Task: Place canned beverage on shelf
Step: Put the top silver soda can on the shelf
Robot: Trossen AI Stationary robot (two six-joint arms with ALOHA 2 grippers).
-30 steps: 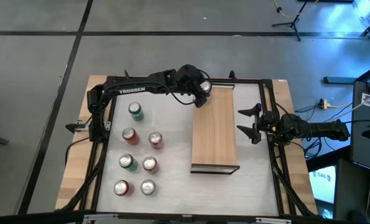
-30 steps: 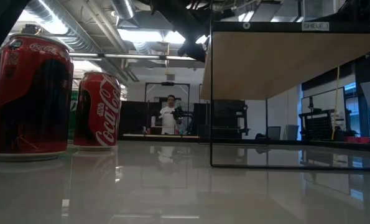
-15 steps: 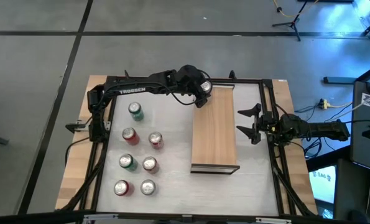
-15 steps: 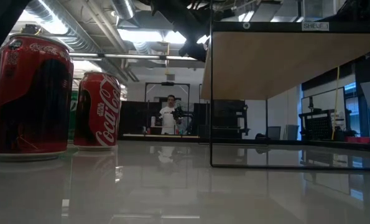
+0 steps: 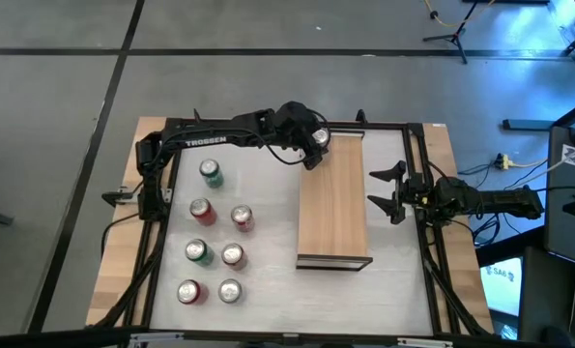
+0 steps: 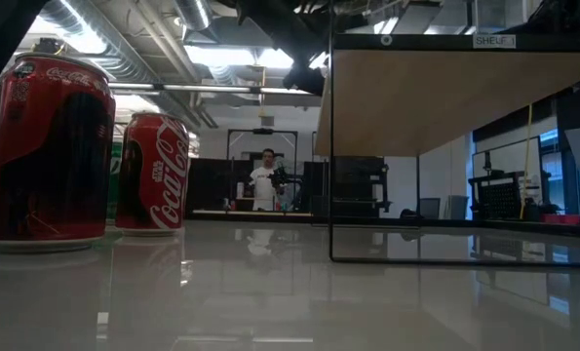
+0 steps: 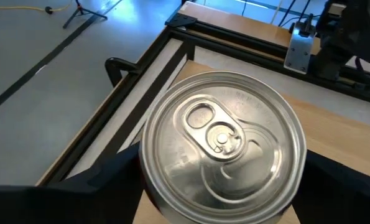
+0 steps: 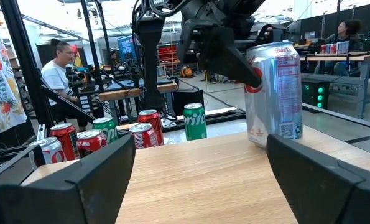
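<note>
**A:** Starting at the left side of the tabletop [image 5: 268, 300], why do we have seven cans standing loose there?

**B:** We read them as stock waiting their turn: a green Sprite can [image 5: 210, 172] nearest the far edge, then red Coca-Cola cans [image 5: 202, 211] and another green one in staggered pairs down to the near edge, all upright and apart from each other.

**A:** And the left gripper [image 5: 315, 145]?

**B:** It reaches over the far left corner of the shelf [image 5: 333, 208], straddling a silver Diet Coke can [image 8: 273, 93]. The can stands upright with its base on the wood, just inside that corner. From the left wrist view the dark fingers [image 7: 104, 177] sit either side of its lid; we cannot tell if they press it or have let go. We judge the can is being set down here to leave the rest of the board free for more.

**A:** The right gripper [image 5: 388, 191]?

**B:** Waiting just off the shelf's right edge, jaws spread wide and holding nothing, pointed left across the middle of the board.

**A:** What differs from a second ago?

**B:** Almost nothing we can see. Can, arms and the loose cans sit in the same places; any loosening of the left fingers is too slight for us to make out.
</note>
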